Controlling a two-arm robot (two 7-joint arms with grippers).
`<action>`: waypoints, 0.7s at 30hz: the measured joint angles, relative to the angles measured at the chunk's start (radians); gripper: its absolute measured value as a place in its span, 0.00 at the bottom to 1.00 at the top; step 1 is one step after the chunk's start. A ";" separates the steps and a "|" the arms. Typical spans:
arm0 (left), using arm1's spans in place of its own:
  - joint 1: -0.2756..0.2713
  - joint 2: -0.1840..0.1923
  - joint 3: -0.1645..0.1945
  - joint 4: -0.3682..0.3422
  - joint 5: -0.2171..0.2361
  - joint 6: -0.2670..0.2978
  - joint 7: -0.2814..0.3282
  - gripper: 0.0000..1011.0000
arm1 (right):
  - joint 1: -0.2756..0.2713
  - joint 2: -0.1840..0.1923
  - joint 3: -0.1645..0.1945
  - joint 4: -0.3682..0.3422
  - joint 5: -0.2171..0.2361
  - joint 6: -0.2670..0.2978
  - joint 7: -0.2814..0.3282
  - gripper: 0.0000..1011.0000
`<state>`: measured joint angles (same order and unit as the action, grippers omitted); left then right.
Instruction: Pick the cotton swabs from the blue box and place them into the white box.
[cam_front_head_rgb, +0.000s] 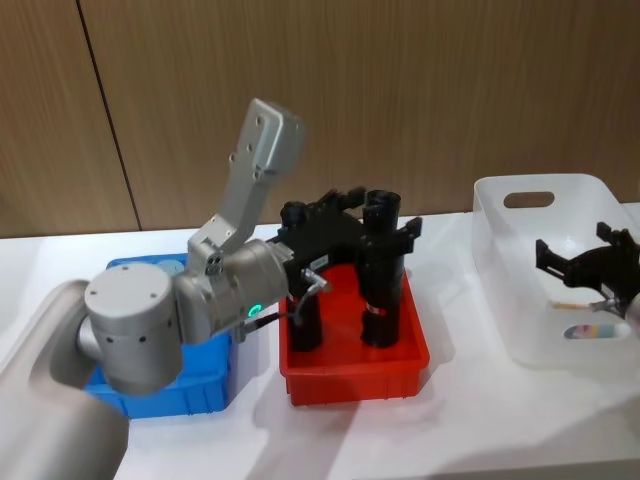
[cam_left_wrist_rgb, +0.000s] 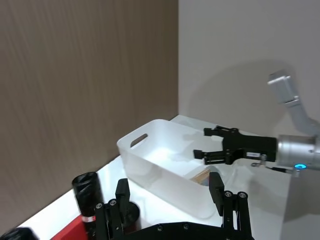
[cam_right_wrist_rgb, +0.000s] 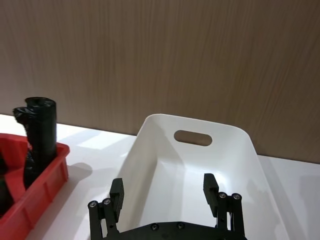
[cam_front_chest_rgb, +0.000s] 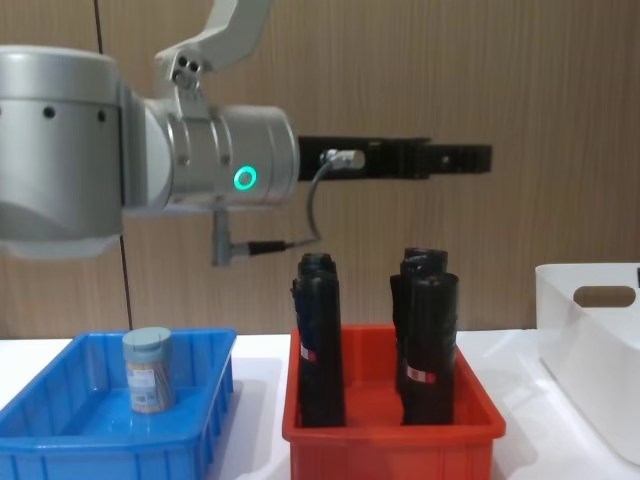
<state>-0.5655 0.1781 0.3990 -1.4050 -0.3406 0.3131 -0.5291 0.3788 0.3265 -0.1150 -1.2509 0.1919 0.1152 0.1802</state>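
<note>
Blue box (cam_front_chest_rgb: 40, 440): bright blue throughout. Cotton swabs (cam_front_chest_rgb: 148, 372): clear jar, pale blue-grey lid, whitish label. Red bin (cam_front_chest_rgb: 390, 455): solid red. Cylinders (cam_front_chest_rgb: 320, 340): black, each with a narrow red-and-white label band. White box (cam_front_head_rgb: 500, 240): translucent white, no pattern. Counter (cam_front_head_rgb: 480, 420): plain white. Wall (cam_front_head_rgb: 400, 90): brown wood grain, fine vertical streaks, dark seam lines. Left arm (cam_front_chest_rgb: 190, 150): silver-grey, with a green ring light (cam_front_chest_rgb: 243, 179). Left gripper (cam_left_wrist_rgb: 169, 192) and right gripper (cam_right_wrist_rgb: 164, 187): black.

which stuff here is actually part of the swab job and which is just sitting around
Job: cotton swabs jar in the blue box; white box; open left tool above the red bin; open right tool over the white box.
Lying about: red bin; black cylinders standing in it.
</note>
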 joint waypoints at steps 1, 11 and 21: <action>0.010 0.006 0.002 -0.007 0.005 -0.009 0.016 0.99 | -0.012 0.000 -0.004 -0.016 0.002 -0.002 -0.004 0.99; 0.091 0.057 0.016 -0.062 0.039 -0.083 0.143 0.99 | -0.097 0.003 -0.027 -0.126 0.024 -0.020 -0.029 0.99; 0.174 0.108 0.030 -0.117 0.074 -0.159 0.274 0.99 | -0.200 0.006 -0.057 -0.263 0.049 -0.041 -0.059 0.99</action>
<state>-0.3915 0.2863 0.4288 -1.5223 -0.2663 0.1546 -0.2554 0.1788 0.3327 -0.1724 -1.5135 0.2406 0.0741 0.1210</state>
